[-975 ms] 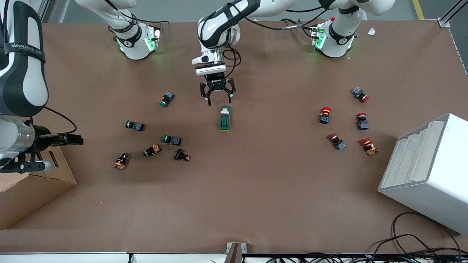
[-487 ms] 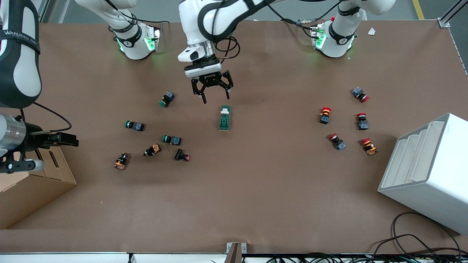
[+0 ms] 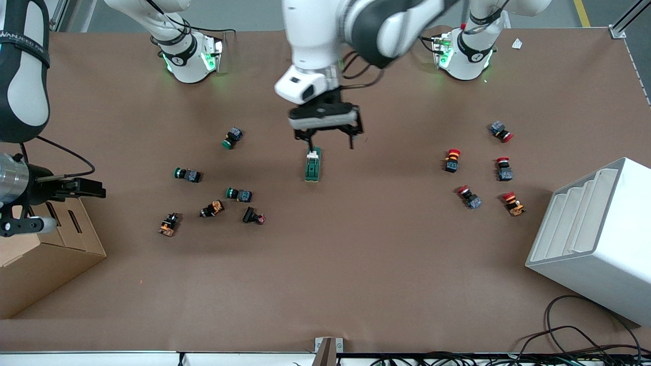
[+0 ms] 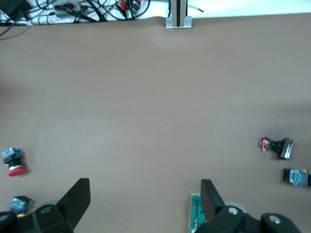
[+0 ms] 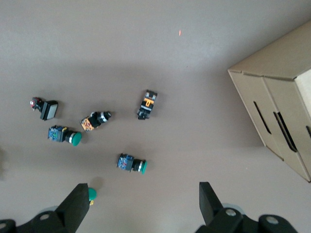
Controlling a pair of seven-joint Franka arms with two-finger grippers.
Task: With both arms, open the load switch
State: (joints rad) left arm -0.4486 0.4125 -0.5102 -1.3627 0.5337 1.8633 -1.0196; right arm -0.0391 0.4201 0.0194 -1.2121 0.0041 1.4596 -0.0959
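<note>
The load switch [image 3: 312,166], a dark-green block with a white lever at the end toward the robots' bases, lies flat mid-table. My left gripper [image 3: 328,140] hangs open high above that lever end. One of its fingers [image 3: 307,143] is over the lever and the other is off toward the left arm's end. In the left wrist view the left gripper [image 4: 144,201] holds nothing, and only a green strip of the switch [image 4: 194,213] shows beside one finger. My right gripper [image 3: 93,188] waits high over the cardboard box's edge, and the right wrist view shows the right gripper [image 5: 143,201] open and empty.
Green-capped push buttons [image 3: 239,194] and other small ones lie toward the right arm's end. Red-capped buttons [image 3: 452,159] lie toward the left arm's end. A white bin [image 3: 595,234] stands near them. The cardboard box [image 3: 46,259] stands at the right arm's end.
The left arm swung toward its own end of the table and rose, so its open gripper is now over the switch's lever end. The right gripper drifted slightly.
</note>
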